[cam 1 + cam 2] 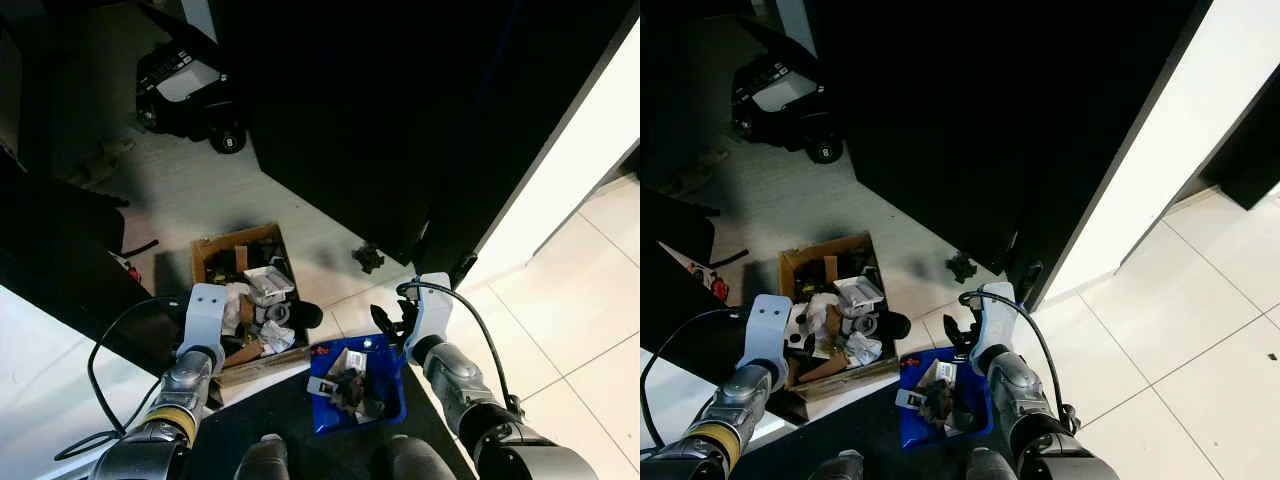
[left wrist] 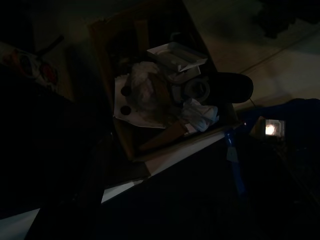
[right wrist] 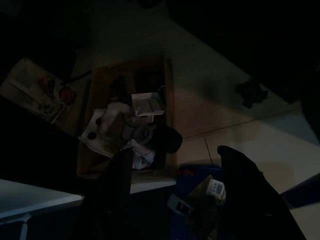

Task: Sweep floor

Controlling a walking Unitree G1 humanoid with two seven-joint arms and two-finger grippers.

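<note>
Two containers before us: blue dustpan (image 1: 362, 392) full of scraps, cardboard box (image 1: 245, 300) beside it | right pincer (image 3: 175, 192) spread open above the dustpan | left pincer: cannot tell | dark clump (image 1: 368, 258) remains on floor (image 1: 560, 300) | we judge: grip the dustpan level, tip slowly into the box.

no legible text, printed packets in cardboard box (image 1: 243, 292) and blue dustpan (image 1: 385, 380) too blurred

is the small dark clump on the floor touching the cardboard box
Apart. In the left eye view, the dark clump lies beside the cardboard box, with bare floor between them.
</note>
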